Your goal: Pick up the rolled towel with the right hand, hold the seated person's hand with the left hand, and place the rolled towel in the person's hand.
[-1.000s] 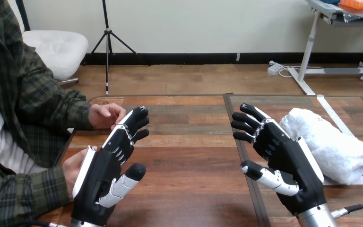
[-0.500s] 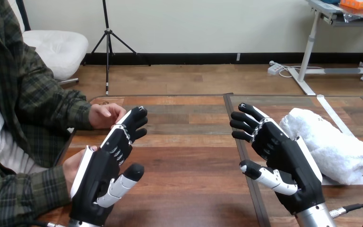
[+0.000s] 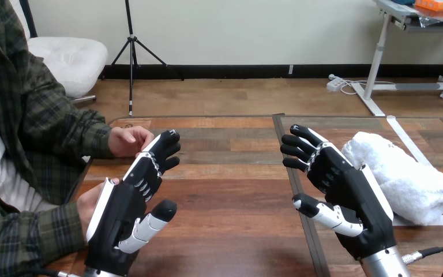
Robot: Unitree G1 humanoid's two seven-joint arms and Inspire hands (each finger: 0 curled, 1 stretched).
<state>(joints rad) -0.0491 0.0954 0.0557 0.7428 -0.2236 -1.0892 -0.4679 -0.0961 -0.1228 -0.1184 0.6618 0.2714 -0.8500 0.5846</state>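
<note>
**STATUS: BOTH HANDS OPEN, TOWEL NOT YET GRASPED**

Head view. Over the last second the right hand has drifted only slightly toward frame left, and the left hand has barely moved. Judgement: the pick-up has not begun.

- Right hand: fingers spread wide, thumb out, holding nothing.
- Left hand: fingers extended and relaxed, holding nothing.
- The rolled towel lies on the table at frame right, just beside the right hand's back. Contact cannot be confirmed.
- Towel long axis: diagonal, from upper left to lower right.
- The person's hand at upper left sits near the left hand's fingertips.
- The person's hand at lower left lies behind the left hand's back.
</note>
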